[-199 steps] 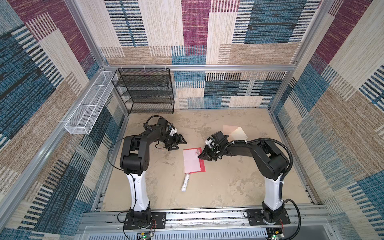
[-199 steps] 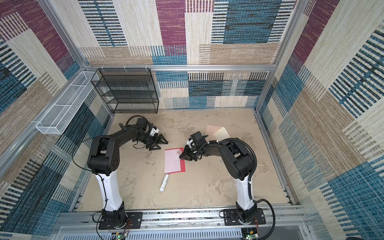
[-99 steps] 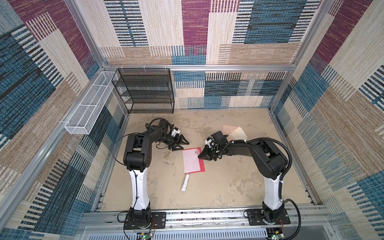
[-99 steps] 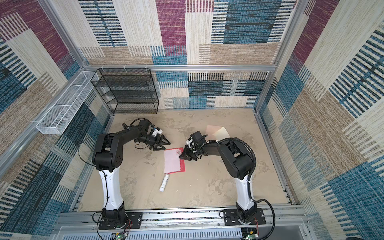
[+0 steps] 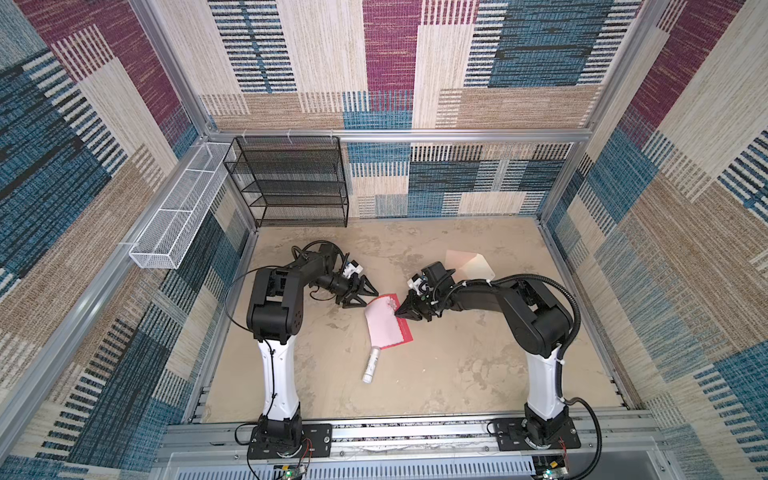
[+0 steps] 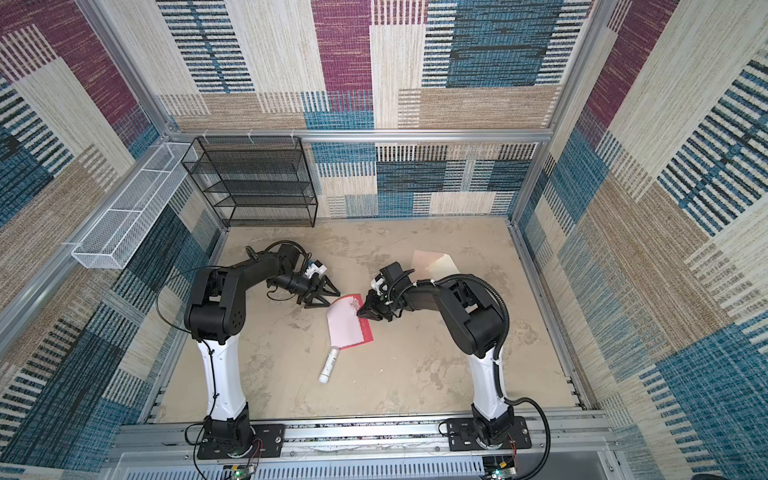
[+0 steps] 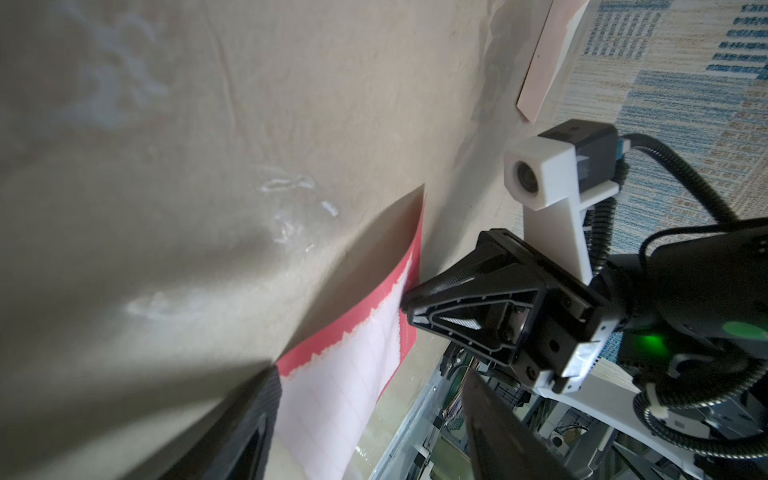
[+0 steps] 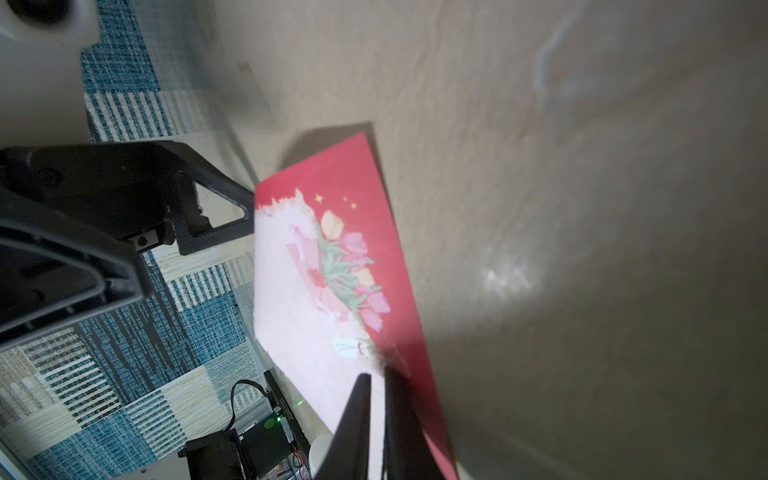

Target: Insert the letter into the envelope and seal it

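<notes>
Right wrist view: right claw (image 8: 376,372) pinched the letter (image 8: 299,332) by its red edge — looked light, thin, bendy; edge grip suits. Left claw (image 5: 365,297) spread.

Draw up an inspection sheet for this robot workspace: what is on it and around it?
Surface: tan table, stained.
Job's things: the letter lies pink face up with one edge lifted; the envelope lies apart from it toward the back, and its flap looks open.
Clutter: a small white tube lies by the letter's near edge.
Grippers: right gripper shut on the letter's edge; left gripper open at the letter's far corner.
Cables: black cables loop along both arms, clear of the letter.
Surroundings: black mesh shelf, white wire basket, patterned walls.
</notes>
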Controlling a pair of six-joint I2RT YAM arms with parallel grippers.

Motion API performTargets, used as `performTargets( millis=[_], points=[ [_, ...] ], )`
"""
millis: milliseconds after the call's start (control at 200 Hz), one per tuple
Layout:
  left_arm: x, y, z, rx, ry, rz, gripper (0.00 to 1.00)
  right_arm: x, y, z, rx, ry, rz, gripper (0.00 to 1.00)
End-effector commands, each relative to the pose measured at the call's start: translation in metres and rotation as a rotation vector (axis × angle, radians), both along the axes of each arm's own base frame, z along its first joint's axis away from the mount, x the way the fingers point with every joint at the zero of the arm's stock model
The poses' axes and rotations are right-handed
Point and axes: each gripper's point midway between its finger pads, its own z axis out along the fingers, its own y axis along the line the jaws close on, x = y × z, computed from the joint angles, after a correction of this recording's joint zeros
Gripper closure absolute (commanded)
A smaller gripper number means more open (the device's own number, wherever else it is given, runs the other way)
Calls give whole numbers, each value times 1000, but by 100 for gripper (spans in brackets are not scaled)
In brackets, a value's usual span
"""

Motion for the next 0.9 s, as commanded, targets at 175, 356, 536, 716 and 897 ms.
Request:
performTargets(
  millis=[175,356,536,716,897],
  points=[
    [-13,0,3,22,9,-30,27,-18,-32,-38,-199,104,-68,87],
    [-20,3,9,40,18,-13,29,-20,-34,-39,-201,109,-70,87],
    [-26,6,16,59,24,23,22,-20,-34,-40,-200,112,-68,88],
    [-31,8,20,65,21,95,21,-21,-32,-42,-195,120,-64,88],
    [-42,11,19,63,31,172,21,-20,-32,-41,-196,120,-63,89]
  ],
)
